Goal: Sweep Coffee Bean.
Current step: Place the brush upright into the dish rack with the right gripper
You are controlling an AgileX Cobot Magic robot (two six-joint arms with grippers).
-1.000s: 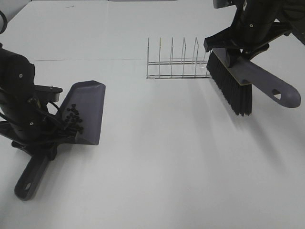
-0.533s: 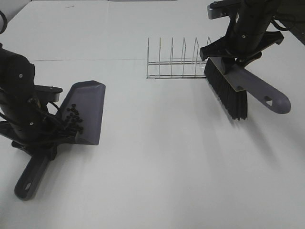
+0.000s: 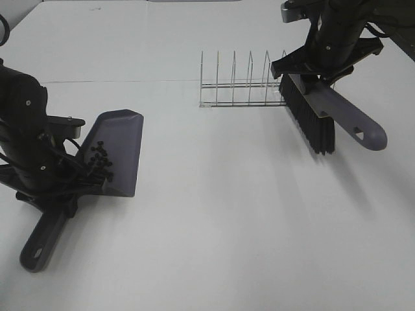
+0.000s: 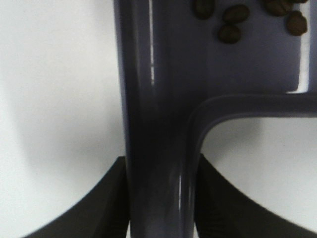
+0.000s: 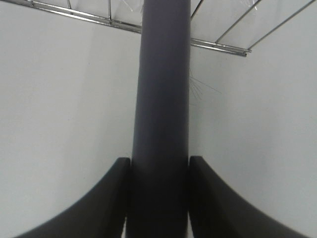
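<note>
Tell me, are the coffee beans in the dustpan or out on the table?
In. The coffee beans lie clustered on the dustpan blade, beside the left pincer gripping its handle; none show on the table.

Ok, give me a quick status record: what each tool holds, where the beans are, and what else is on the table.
left tool: shut on the handle of the dustpan
right tool: shut on the handle of the brush
coffee beans: clustered inside the dustpan, toward its handle end
loose beans: none visible on the table
brush position: bristles down, beside the right end of the wire rack, far from the dustpan
wire rack: upright, nothing in its slots
</note>
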